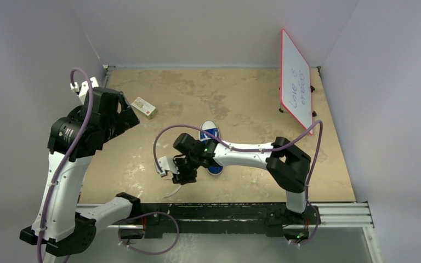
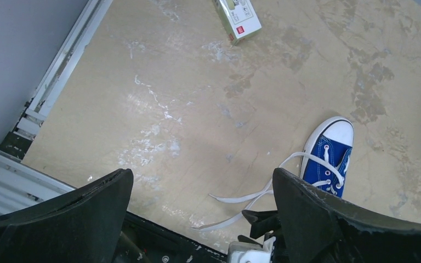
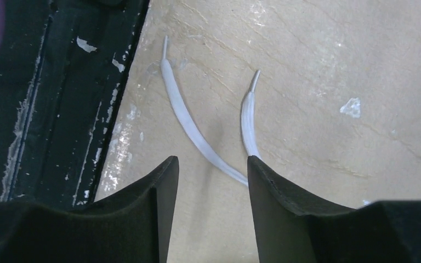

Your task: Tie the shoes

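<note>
The shoe [image 2: 327, 158] is sitting near the middle of the table [image 1: 241, 93], toe cap pointing toward the top of the overhead view, with the right arm reaching across over it. Its laces [image 3: 189, 123] are trailing loose from the eyelets toward the lower part of that view. In the right wrist view both ends are lying flat and apart on the table beside the black rail [image 3: 60, 109].

The right gripper [image 3: 211, 161] is hovering low over those ends with its jaws standing about half apart. One lace is running up to the tip of the right-hand finger and the other is passing into the gap, but nothing is looking pinched.

The left gripper [image 2: 202, 176] is hanging high at the left of the overhead view, spread wide and carrying nothing, well apart from the shoe. A box [image 1: 144, 107] is lying toward the upper left of the table.

By my judgement the task is barely starting. The laces are crossing loosely beside the shoe, but no loop or knot is showing anywhere, and the laces are looking slack over the tongue. Everything is left: taking an end in each gripper, crossing them, pulling snug, forming loops and cinching the bow.
</note>
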Available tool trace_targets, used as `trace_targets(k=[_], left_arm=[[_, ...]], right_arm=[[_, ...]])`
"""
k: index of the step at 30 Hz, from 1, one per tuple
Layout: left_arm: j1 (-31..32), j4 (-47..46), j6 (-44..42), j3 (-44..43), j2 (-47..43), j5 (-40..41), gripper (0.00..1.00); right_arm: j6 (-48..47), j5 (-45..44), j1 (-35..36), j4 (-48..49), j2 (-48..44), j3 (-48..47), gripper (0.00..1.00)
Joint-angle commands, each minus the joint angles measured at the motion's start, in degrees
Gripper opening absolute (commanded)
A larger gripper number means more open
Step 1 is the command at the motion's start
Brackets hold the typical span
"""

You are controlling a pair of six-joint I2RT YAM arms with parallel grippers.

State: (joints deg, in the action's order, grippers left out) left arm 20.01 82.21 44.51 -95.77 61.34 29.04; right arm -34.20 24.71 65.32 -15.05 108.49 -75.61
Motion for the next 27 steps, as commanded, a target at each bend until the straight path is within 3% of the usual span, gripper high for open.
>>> trace_targets(k=[1,7,14,21,24,27], left_arm=[[0.12,2.57,1.69,-2.3,-1.16,2.11,0.99],[0.12,2.59,2.37,-2.45,-1.6,1.35,0.99],[0.12,2.44,2.49,-2.4,-0.59,0.5,0.99],[0.11,0.83,1.27,-3.12,1.52,0.26,0.99],[0.12,-0.94,0.44,-4.04,3.1,-0.82,0.99],[0.12,-4.58,-0.54,-4.24,3.86,-3.18,0.99]], right_arm=[[-6.12,3.95,-0.54,1.77,1.09,-0.49,0.5],[-9.15,4.68,-0.54,-0.33,3.56,-1.07,0.43],[-10.13,0.31,-0.4,2.84,4.82,2.02,0.48],[-9.16,-2.74,-0.19,3.45,2.16,3.84,0.03],[-1.4,-4.22,-2.1,2.26,-2.67,2.31,0.0],[14.75,-5.27,-7.39,4.8,-10.78,2.97,0.0]])
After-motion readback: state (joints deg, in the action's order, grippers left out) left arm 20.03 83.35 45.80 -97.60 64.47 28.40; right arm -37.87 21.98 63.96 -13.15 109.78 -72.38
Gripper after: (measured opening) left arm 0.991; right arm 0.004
